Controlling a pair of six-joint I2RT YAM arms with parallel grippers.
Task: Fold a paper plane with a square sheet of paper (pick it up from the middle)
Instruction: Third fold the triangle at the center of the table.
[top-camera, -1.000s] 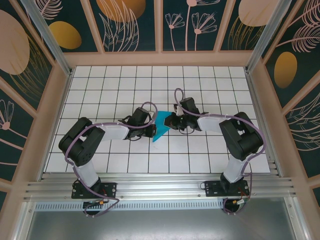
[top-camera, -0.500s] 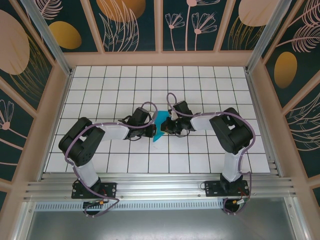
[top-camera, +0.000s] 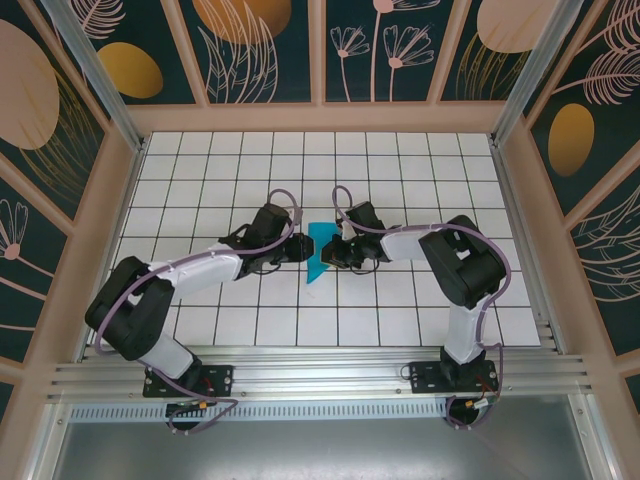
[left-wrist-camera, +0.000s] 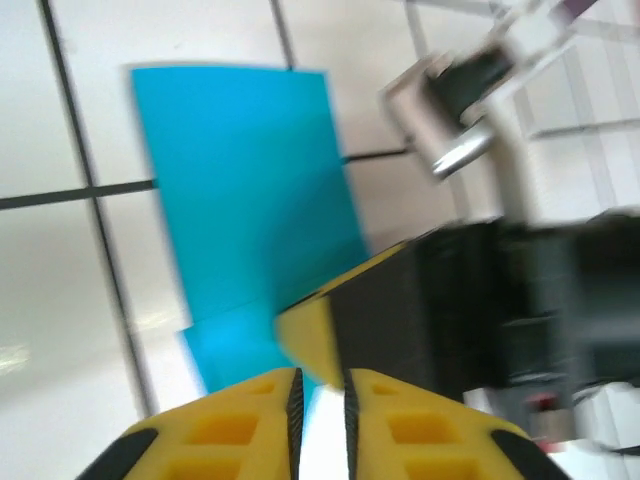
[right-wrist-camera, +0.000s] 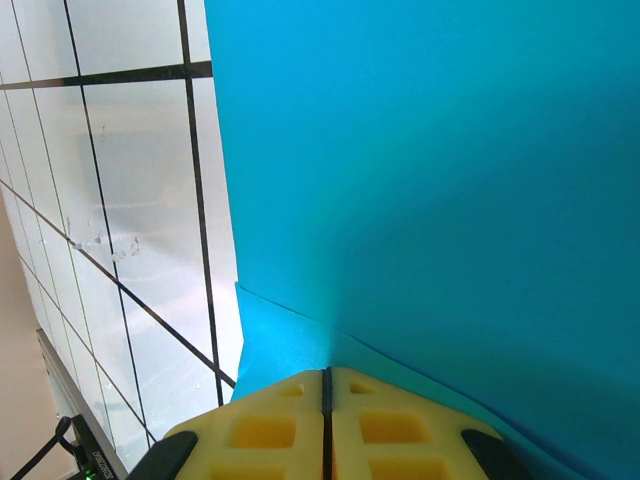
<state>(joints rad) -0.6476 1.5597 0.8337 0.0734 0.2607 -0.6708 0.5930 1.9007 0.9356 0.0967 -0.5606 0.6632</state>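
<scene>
From above, the left gripper (top-camera: 298, 250) sits just left of the creased paper (top-camera: 320, 250) at mid-bench (top-camera: 200, 160). Its wrist view adds that its jaws stand a slit apart, empty. The right gripper (top-camera: 335, 253) meets the paper's right edge, and its wrist view shows jaws closed, pinching the fold.

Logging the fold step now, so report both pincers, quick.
Left pincer: open a crack, nothing seen in it.
Right pincer: shut on the teal paper.
</scene>
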